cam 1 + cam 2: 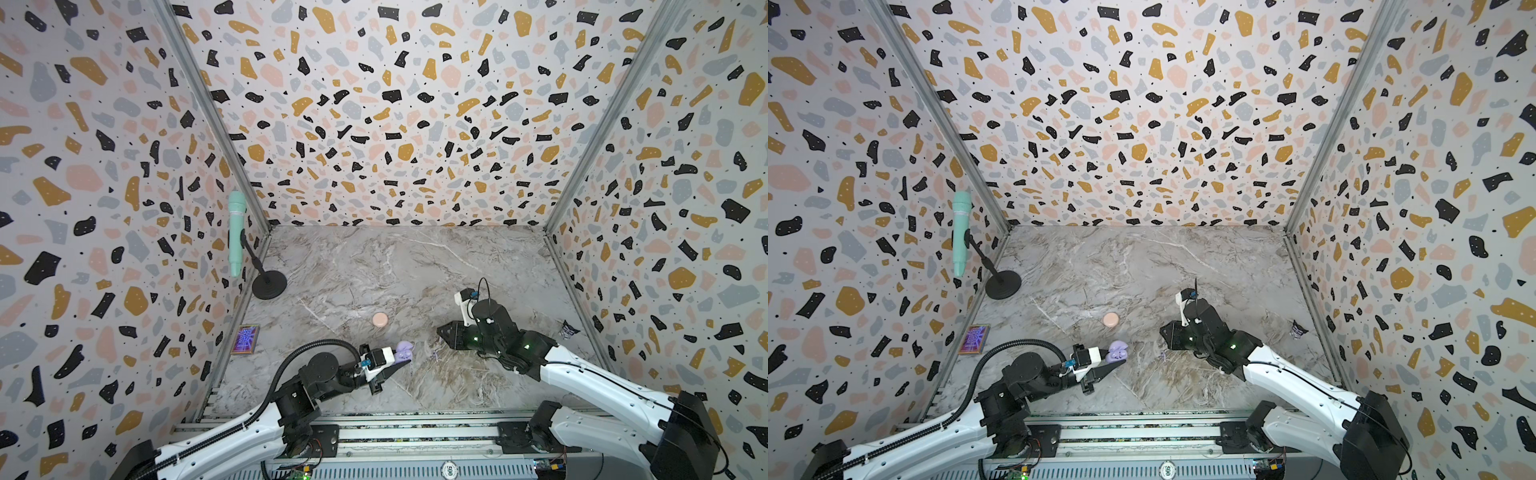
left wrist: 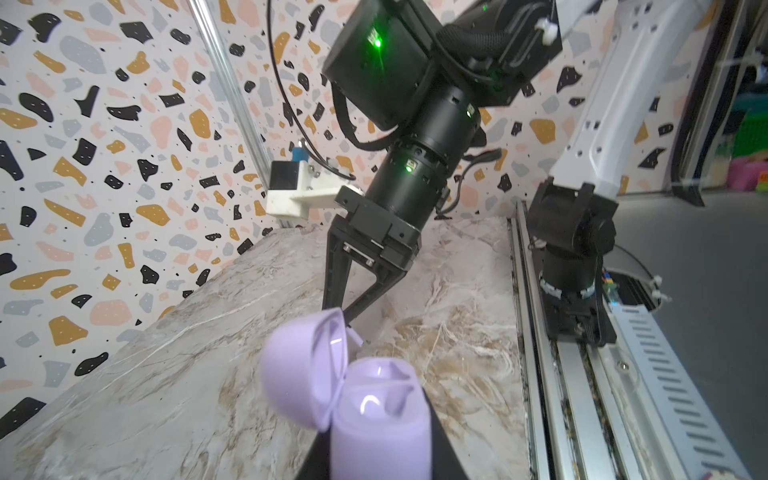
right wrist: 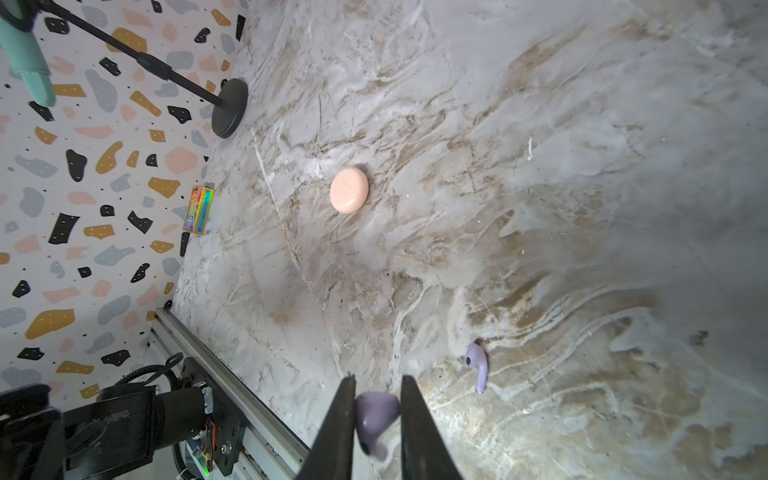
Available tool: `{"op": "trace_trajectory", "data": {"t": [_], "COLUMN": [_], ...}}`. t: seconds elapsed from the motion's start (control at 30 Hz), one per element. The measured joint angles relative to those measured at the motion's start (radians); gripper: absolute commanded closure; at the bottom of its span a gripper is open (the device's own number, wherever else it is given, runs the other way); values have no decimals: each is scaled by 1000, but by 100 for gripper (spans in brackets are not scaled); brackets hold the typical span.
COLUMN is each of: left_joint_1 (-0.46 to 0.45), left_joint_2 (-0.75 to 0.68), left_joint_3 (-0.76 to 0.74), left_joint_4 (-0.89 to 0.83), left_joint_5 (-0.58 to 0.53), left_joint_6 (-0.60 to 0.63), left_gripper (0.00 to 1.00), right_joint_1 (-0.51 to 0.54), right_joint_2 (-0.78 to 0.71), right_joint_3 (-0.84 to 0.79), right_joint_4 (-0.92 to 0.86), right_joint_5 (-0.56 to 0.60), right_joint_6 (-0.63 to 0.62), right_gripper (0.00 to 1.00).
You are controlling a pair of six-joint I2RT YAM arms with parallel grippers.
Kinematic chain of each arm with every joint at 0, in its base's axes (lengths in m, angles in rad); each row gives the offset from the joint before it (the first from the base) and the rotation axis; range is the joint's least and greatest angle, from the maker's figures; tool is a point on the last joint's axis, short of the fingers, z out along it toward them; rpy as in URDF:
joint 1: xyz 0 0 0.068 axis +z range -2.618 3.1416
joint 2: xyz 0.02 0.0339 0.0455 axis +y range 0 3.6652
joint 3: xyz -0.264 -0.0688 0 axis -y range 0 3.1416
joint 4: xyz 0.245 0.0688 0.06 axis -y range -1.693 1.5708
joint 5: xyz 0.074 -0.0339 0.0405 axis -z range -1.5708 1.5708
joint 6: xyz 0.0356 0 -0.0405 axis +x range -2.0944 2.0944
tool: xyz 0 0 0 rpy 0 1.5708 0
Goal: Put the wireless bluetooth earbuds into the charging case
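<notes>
Since your left claw (image 1: 405,360) clamps the open lavender plastic charging case (image 2: 374,415) at the near left, seemingly to steady its sockets, your right claw (image 3: 379,386) pinches one small lavender stemmed earbud (image 3: 374,415) for insertion, its twin (image 3: 477,368) lying loose on the marble tabletop (image 3: 540,166) between them.

Lavender case (image 2: 378,424), peach case (image 3: 349,190), grey-marbled table (image 1: 415,266)

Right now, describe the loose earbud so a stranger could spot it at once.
On the marble table, look between the open lavender case and the right gripper. The loose earbud lies flat on the marble there. It alone lies free: its lavender twin is pinched in that gripper.
</notes>
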Motion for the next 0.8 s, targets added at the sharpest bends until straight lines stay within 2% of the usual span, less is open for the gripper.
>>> {"op": "trace_trajectory", "data": {"t": [0.13, 0.37, 0.8], "left_joint_1": [-31, -109, -119], "left_joint_2": [31, 150, 304], "left_joint_3": [-30, -113, -174], "left_joint_4": [174, 400, 687], "left_joint_5": [-52, -155, -293], "left_joint_6": [-87, -168, -263], "left_gripper": [100, 100, 100], "right_joint_1": [0, 0, 17], "right_joint_2": [-24, -48, -48], "right_joint_3": [39, 97, 124], "right_joint_4": [-13, -28, -9], "right_joint_5": [12, 19, -1], "right_joint_6": [-18, -42, -59], "right_gripper": [80, 80, 80]}}
